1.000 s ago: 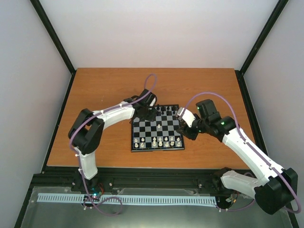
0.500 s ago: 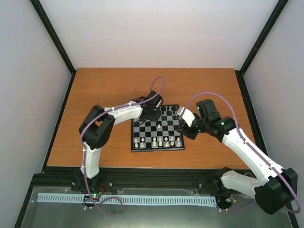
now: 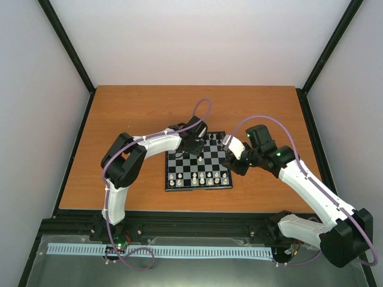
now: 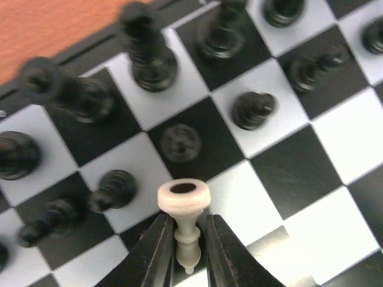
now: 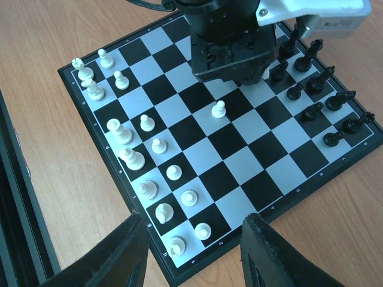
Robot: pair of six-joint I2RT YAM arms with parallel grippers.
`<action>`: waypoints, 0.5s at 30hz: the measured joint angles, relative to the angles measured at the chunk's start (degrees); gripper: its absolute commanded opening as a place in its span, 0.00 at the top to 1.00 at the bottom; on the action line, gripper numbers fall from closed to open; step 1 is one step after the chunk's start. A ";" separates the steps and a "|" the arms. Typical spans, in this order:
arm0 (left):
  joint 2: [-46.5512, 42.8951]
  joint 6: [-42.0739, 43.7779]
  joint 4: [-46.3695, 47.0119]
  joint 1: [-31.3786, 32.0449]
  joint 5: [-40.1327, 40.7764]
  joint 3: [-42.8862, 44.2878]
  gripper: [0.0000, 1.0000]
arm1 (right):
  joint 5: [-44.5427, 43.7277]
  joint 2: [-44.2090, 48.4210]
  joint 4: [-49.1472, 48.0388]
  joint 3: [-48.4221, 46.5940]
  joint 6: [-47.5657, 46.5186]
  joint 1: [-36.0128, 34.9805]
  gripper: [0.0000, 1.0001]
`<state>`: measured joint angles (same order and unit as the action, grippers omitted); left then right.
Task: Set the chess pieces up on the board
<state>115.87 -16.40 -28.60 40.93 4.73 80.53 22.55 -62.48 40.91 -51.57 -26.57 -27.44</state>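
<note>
The board [image 3: 206,162] lies mid-table. Cream-white pieces [image 3: 200,178] stand along its near rows and black pieces [image 3: 210,139] along its far rows. My left gripper [image 3: 194,141] hovers over the far left part of the board. In the left wrist view this gripper [image 4: 185,257] is closing on a cream-white piece [image 4: 184,206], with its round base towards the camera, above the black pieces [image 4: 146,57]. My right gripper [image 3: 231,159] is open and empty at the board's right edge. In the right wrist view it [image 5: 194,254] hangs above the white rows [image 5: 122,134].
A lone white pawn [image 5: 219,109] stands near the board's middle, close under the left gripper's body [image 5: 230,48]. Black pieces [image 5: 311,110] fill the far side in the right wrist view. Orange tabletop [image 3: 137,113] surrounds the board. A black rail [image 3: 179,224] runs along the near edge.
My left arm has swung slightly right and its gripper has moved down over the black rows. The right arm has barely moved.
</note>
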 measured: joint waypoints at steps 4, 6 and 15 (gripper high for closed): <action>-0.13 1.73 -0.37 1.57 -1.86 -0.02 0.85 | 0.04 -0.59 0.00 0.00 0.00 0.02 0.56; -0.48 2.40 -0.44 2.08 -3.10 -0.39 0.86 | 0.11 -0.74 0.00 0.00 -0.07 0.04 0.56; -1.77 8.24 -0.70 2.45 -9.99 -1.73 0.88 | -1.57 -3.43 -0.04 -0.02 -6.05 0.11 0.59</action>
<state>114.10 -8.16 -29.30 43.38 -5.26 78.81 20.97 -65.91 40.86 -51.59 -32.62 -27.33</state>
